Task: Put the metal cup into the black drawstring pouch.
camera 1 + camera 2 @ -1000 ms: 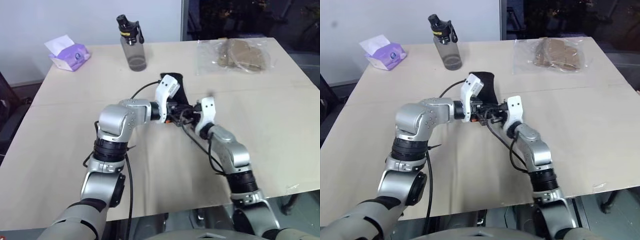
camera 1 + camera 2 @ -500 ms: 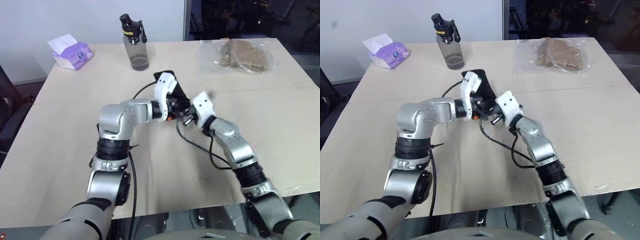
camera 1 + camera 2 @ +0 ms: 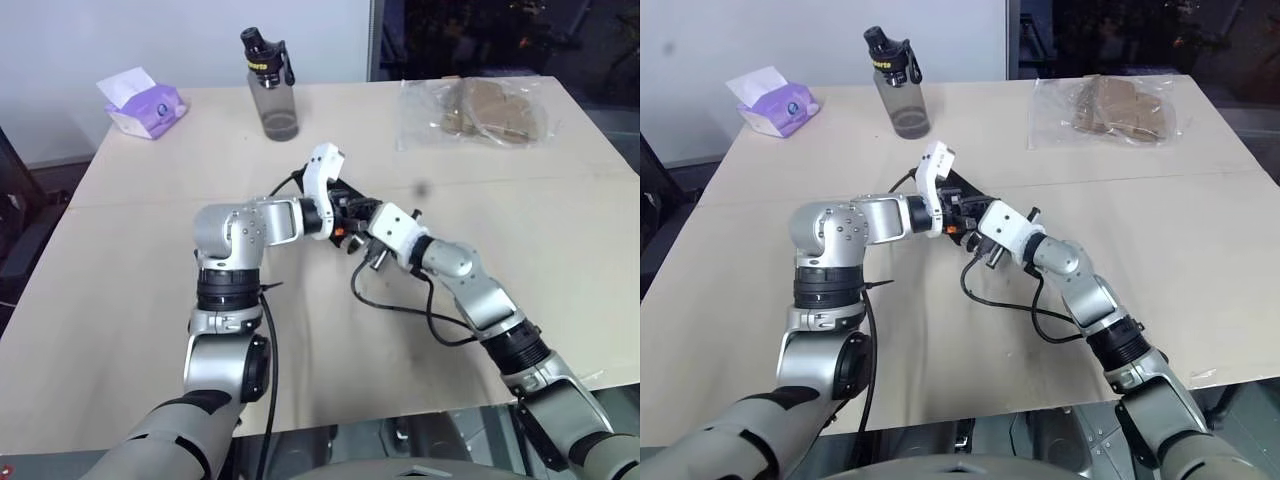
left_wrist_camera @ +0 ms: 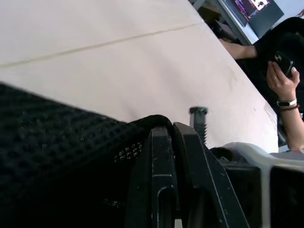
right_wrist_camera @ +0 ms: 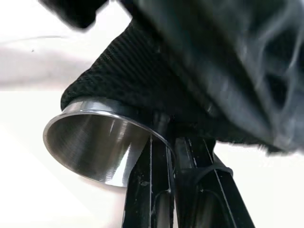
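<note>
A: What's the surface and room?

B: I see a pale beige table [image 3: 150, 300] with a seam across it, white wall behind, dark window at 1 o'clock. A person's hand [image 4: 281, 83] holds a phone past the table edge.

A: Clutter?

B: Water bottle [image 3: 268, 85] at 12, tissue pack [image 3: 143, 106] at 10, clear plastic bag [image 3: 478, 112] at 2, all well apart from the arms.

A: Claws and cup?

B: Left gripper [image 4: 173, 137] is clamped on the black drawstring pouch [image 4: 57, 156] fabric. Right gripper [image 5: 168, 142] pinches the metal cup [image 5: 90, 142] rim. The cup's far end is inside the pouch mouth, open end out, table centre.
</note>
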`<action>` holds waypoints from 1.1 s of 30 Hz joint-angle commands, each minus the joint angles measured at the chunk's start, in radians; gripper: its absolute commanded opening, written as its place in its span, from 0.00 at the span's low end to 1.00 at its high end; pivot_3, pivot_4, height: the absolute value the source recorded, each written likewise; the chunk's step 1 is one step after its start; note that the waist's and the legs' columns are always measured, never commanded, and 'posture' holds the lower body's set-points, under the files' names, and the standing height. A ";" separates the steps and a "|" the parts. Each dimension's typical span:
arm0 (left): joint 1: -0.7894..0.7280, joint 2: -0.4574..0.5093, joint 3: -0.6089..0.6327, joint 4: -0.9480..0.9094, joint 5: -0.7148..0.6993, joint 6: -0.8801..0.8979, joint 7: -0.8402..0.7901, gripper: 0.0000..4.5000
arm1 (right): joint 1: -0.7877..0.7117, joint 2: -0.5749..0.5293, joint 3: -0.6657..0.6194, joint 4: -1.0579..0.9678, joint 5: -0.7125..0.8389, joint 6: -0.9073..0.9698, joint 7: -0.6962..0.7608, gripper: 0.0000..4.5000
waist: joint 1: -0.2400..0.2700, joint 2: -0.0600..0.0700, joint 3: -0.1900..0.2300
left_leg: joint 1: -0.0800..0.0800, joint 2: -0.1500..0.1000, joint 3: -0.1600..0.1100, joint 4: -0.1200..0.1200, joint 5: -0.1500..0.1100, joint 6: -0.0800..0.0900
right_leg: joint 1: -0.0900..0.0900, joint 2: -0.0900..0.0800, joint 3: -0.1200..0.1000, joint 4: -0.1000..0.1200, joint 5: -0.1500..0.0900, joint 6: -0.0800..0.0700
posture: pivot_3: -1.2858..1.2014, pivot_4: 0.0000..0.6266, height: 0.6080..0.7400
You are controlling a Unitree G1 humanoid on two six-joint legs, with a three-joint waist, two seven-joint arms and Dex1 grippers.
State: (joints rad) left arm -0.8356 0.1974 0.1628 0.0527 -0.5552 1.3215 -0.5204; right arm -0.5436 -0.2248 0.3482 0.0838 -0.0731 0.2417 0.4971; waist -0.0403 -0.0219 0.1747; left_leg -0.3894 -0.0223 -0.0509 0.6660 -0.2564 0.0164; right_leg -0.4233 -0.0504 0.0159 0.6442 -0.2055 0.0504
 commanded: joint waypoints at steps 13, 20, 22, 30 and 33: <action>0.084 0.105 -0.060 -0.126 -0.052 -0.012 -0.033 0.03 | 0.043 0.209 -0.451 -0.129 0.575 0.499 -0.005 0.00 | 0.009 0.001 0.000 | -0.003 -0.001 -0.005 -0.001 0.000 0.000 | 0.000 -0.003 0.000 -0.001 0.000 0.000 | 0.52 0.24 1.00; 0.063 0.053 -0.087 -0.193 -0.142 0.034 -0.043 0.03 | -0.022 0.256 -0.350 -0.065 0.474 0.406 -0.090 0.00 | 0.003 0.001 0.000 | -0.006 -0.002 -0.001 -0.001 0.000 0.000 | -0.006 -0.002 0.000 0.002 0.000 0.000 | 0.52 0.24 1.00; 0.034 -0.006 -0.058 -0.209 -0.188 0.098 -0.018 0.03 | -0.068 0.243 -0.204 0.027 0.290 0.242 -0.123 0.00 | -0.001 0.001 0.000 | -0.006 -0.002 0.000 0.000 0.000 0.000 | -0.007 -0.002 0.001 0.002 0.000 0.000 | 0.52 0.24 1.00; 0.044 -0.120 0.128 -0.266 -0.230 0.279 0.082 0.03 | -0.164 0.481 -0.463 0.072 0.685 0.222 -0.140 0.00 | 0.017 0.000 0.000 | -0.010 0.002 -0.003 -0.001 0.001 -0.002 | -0.010 -0.001 0.001 0.001 0.000 0.000 | 0.52 0.24 1.00; 0.020 -0.147 0.222 -0.239 -0.227 0.293 0.111 0.03 | -0.104 0.369 -0.361 -0.008 0.650 0.265 -0.072 0.00 | 0.029 0.000 0.000 | -0.015 -0.003 -0.007 0.001 0.001 -0.002 | -0.009 -0.004 -0.002 -0.002 0.000 0.000 | 0.52 0.24 1.00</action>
State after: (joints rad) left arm -0.7922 0.0723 0.3936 -0.1860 -0.7340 1.5671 -0.4011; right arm -0.6606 0.1286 -0.0984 0.1653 0.5881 0.5077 0.3745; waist -0.0110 -0.0217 0.1748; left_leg -0.4046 -0.0258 -0.0576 0.6670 -0.2553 0.0144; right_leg -0.4327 -0.0542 0.0141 0.6414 -0.2052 0.0502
